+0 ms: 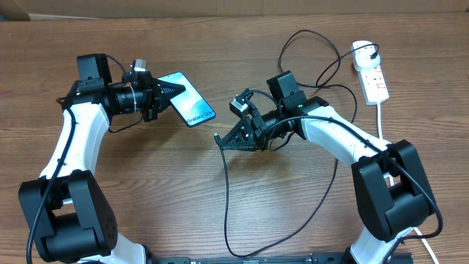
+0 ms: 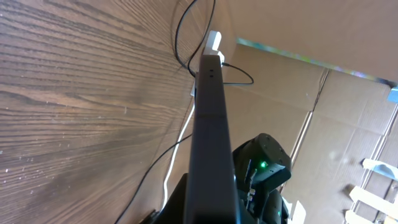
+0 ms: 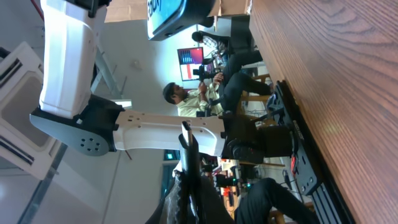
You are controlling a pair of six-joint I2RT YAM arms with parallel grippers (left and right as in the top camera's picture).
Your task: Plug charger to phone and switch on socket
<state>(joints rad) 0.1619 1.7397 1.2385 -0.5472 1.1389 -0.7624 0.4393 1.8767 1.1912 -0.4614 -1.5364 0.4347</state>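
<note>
nearest the front edge of the table (image 1: 146,213), a slack loop of the charger (image 1: 226,220) is laid on the wood. further in, the right gripper (image 1: 229,139) is clenched on the connector end of the charger. the small black tip (image 1: 218,137) projects just beyond the fingertips, toward the left arm. in the right wrist view, the tip is seen held between the dark fingers (image 3: 177,199).

beyond this, the phone (image 1: 189,99) is grasped at one short end by the left gripper (image 1: 165,89) and is held off the table, screen upward. its free end is directed at the tip, and a clear gap is left between them. in the left wrist view, the phone is seen edge-on between the jaws.

farthest away, at the right, the socket (image 1: 372,77) is laid flat. a black plug (image 1: 364,51) is seated at its rounded end.
</note>
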